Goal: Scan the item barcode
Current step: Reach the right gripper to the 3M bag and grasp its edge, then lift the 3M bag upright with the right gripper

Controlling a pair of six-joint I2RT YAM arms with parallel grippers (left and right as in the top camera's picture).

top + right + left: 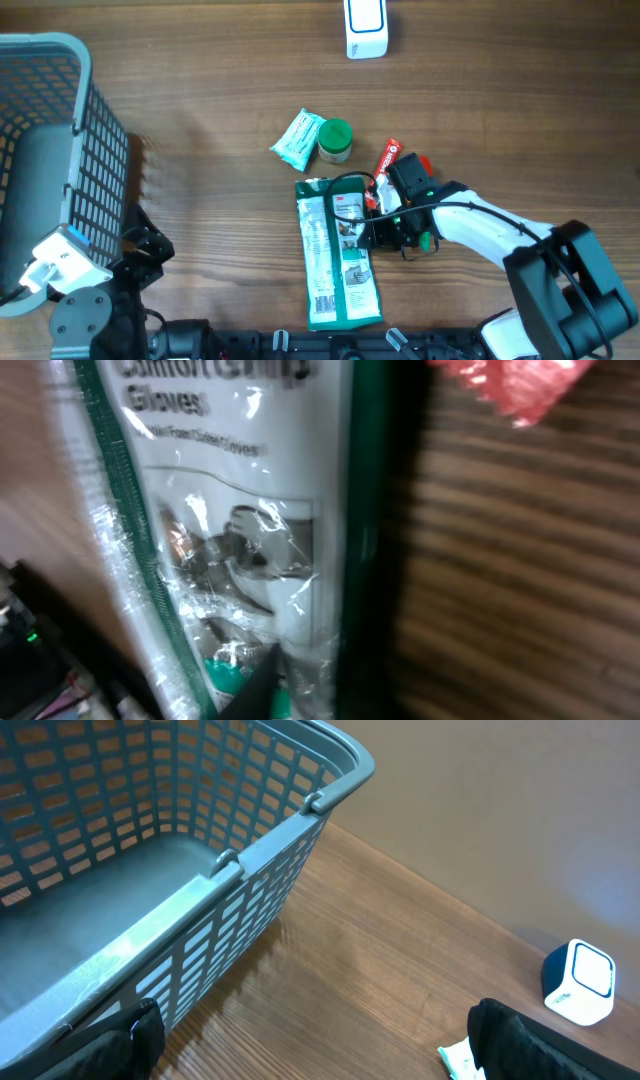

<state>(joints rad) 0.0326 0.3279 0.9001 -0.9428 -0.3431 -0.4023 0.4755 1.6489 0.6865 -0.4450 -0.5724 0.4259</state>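
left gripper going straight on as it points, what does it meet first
Probably the bare wooden table, between the basket and the white scanner; the left gripper seems to clear both, though depth is unclear.

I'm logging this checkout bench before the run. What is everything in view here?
table: 1, brown wood, under everything
basket: 1, grey-blue, left edge
scanner: 1, white and blue, top centre
mint packet: 1, mint, centre, left of the jar
jar: 1, green lid, centre
red packet: 1, red, right of the jar
glove pack: 1, green and white, lower centre
left pincer: 1, black, open, beside the basket
right pincer: 1, black, shut on the glove pack's right edge
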